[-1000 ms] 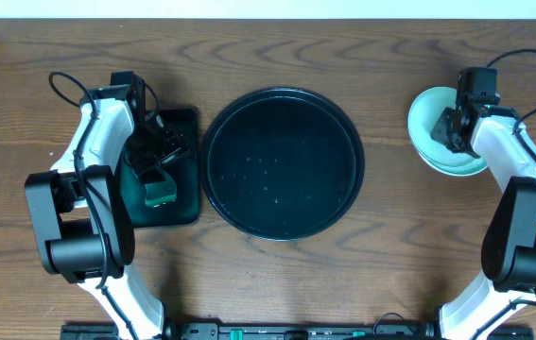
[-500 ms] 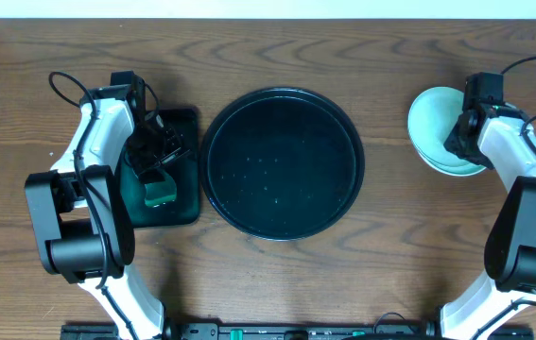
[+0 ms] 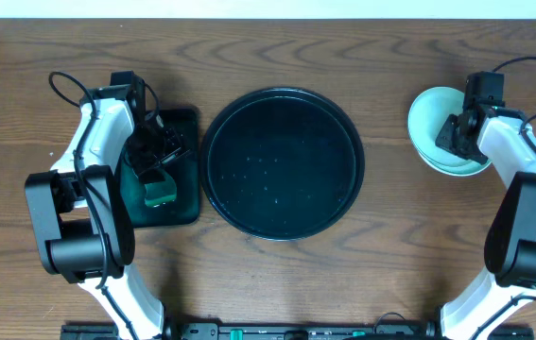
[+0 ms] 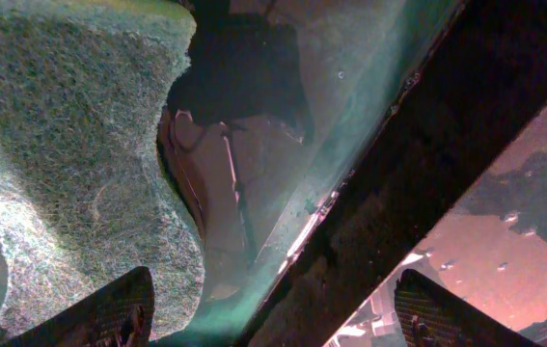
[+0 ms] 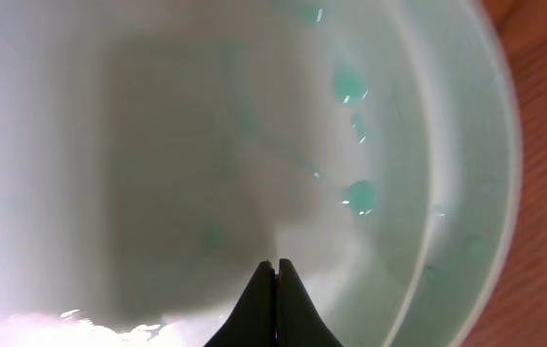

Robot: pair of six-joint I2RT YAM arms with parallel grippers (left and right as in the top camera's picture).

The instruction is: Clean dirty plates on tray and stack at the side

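Observation:
The plates [image 3: 423, 123] sit stacked on the wooden table at the far right, pale mint. In the right wrist view the top plate [image 5: 157, 145] fills the frame, with small teal drops [image 5: 350, 85] on it and a lower plate's rim [image 5: 476, 193] showing beside it. My right gripper [image 3: 447, 134] is right over the stack, its jaws pressed together with nothing between them [image 5: 275, 299]. The round black tray [image 3: 282, 165] in the middle holds no plates. My left gripper [image 3: 154, 156] hangs open [image 4: 263, 318] over the small green tray.
A dark green rectangular tray [image 3: 184, 123] stands left of the black tray with a green sponge [image 3: 161, 192] in it. In the left wrist view the sponge [image 4: 70, 145] lies by my left finger and that tray's rim [image 4: 398, 193] crosses between the fingers.
My right gripper has shifted slightly over the plate stack, first to the right, then back left. The left arm has not moved.

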